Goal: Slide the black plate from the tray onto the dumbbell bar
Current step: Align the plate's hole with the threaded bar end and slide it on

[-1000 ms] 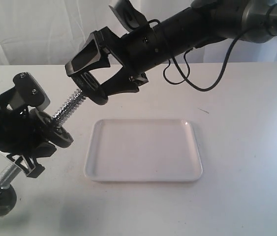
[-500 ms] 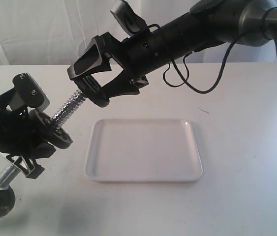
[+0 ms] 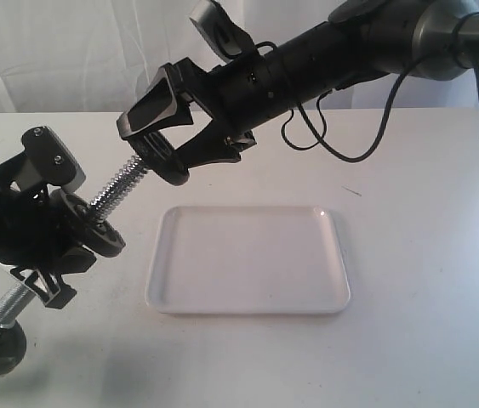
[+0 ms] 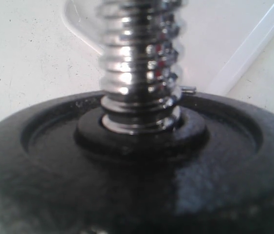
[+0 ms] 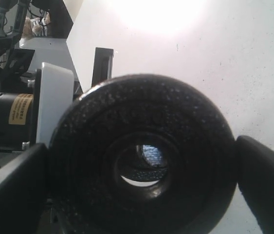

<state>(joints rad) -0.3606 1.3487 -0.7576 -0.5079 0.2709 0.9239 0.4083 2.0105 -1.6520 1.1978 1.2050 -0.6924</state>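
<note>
Black plate (image 3: 157,155): off the tray (image 3: 248,311), held edge-on between the fingers (image 5: 261,185) of the right gripper (image 3: 157,140), its hole at the upper threaded tip of the dumbbell bar (image 3: 120,189); whether the tip has entered is unclear. Bar: tilted, clear of the table (image 3: 426,255), clamped by the left gripper (image 3: 48,242) beside a seated black disc (image 4: 127,185). Change: the right arm shifted slightly a second ago and has since been motionless. Judgement: aligning at the thread; the plate has yet to slide down to the disc.
</note>
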